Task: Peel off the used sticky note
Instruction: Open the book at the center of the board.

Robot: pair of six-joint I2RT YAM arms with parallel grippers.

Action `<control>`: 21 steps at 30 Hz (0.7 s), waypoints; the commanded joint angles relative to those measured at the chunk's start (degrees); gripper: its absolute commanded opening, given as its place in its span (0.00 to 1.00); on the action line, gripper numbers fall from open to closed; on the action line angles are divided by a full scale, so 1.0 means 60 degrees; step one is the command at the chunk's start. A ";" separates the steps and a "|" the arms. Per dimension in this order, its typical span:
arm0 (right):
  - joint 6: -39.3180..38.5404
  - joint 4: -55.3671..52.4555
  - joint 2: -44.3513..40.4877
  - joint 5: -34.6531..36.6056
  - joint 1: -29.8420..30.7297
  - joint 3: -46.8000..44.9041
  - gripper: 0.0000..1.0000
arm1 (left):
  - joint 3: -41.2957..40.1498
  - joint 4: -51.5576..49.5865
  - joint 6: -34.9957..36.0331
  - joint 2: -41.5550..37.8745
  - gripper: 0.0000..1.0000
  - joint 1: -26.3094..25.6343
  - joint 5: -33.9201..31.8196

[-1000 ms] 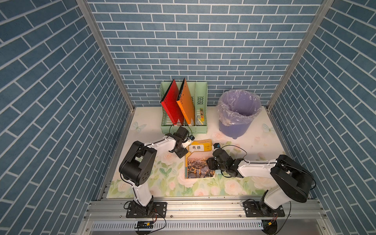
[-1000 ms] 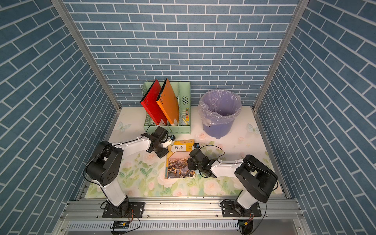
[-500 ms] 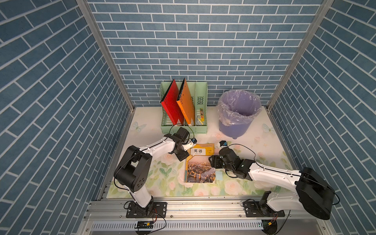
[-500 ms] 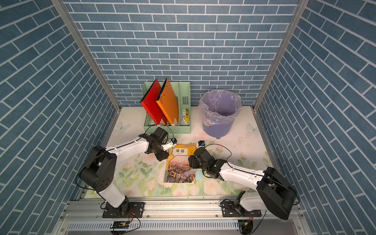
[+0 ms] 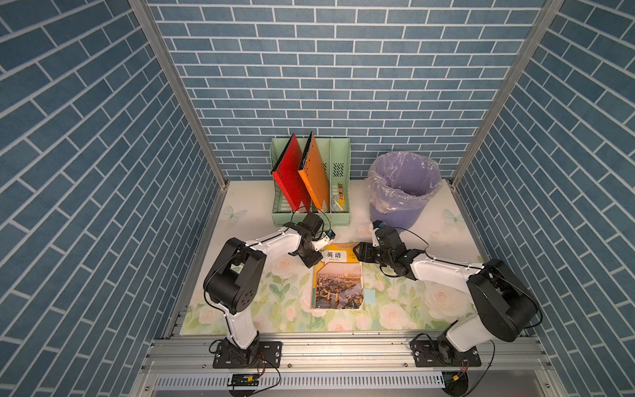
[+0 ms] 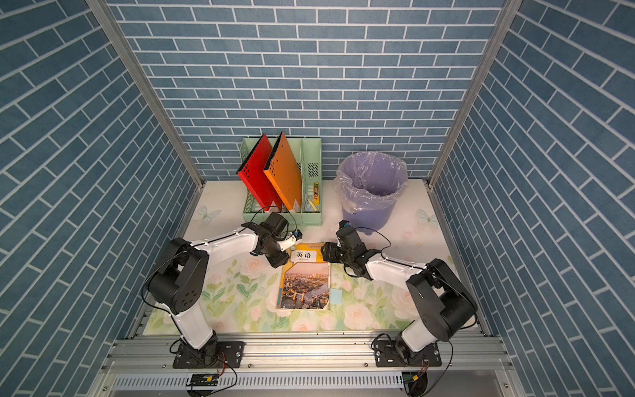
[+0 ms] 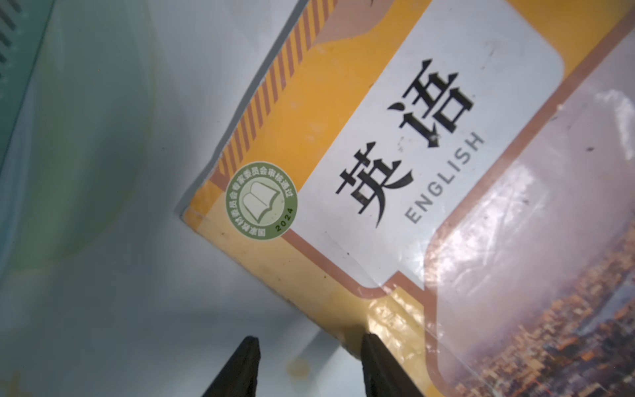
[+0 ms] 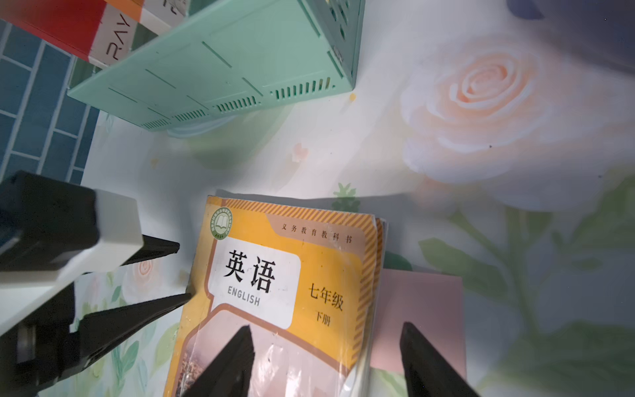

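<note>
A yellow English textbook (image 5: 338, 280) (image 6: 305, 280) lies flat on the floral table. A pink sticky note (image 8: 421, 309) juts out from under its right edge near the top. A pale blue sticky note (image 5: 368, 295) (image 6: 336, 296) juts out lower on the same edge. My right gripper (image 8: 326, 340) (image 5: 359, 256) is open and straddles that edge, one finger over the cover and one over the pink note. My left gripper (image 7: 311, 343) (image 5: 314, 264) is open at the book's top left corner, with one fingertip (image 7: 372, 347) against the spine edge.
A mint green file rack (image 5: 340, 206) with a red and an orange folder stands at the back, close behind the left wrist. A purple bin (image 5: 403, 192) with a plastic liner stands back right, just behind the right wrist. Blue brick walls close in three sides.
My right arm has slid back along the book's right edge to its top corner, its jaws now wider. The pale blue note is uncovered. My left jaws have narrowed a little.
</note>
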 commanded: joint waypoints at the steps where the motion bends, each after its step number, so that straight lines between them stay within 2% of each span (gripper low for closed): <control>1: -0.0205 0.0542 0.0397 -0.0426 -0.0118 0.0232 0.68 | -0.0126 0.0156 -0.0034 0.0243 0.52 -0.0101 -0.0197; 12: 0.0271 0.1475 0.1349 -0.1087 -0.0198 0.0233 0.66 | -0.0449 0.0319 0.0092 0.0244 0.51 -0.0097 -0.0410; 21: 0.0681 0.1826 0.1501 -0.1329 -0.0191 0.0155 0.64 | -0.0516 0.0410 0.0184 0.0124 0.51 -0.0097 -0.0584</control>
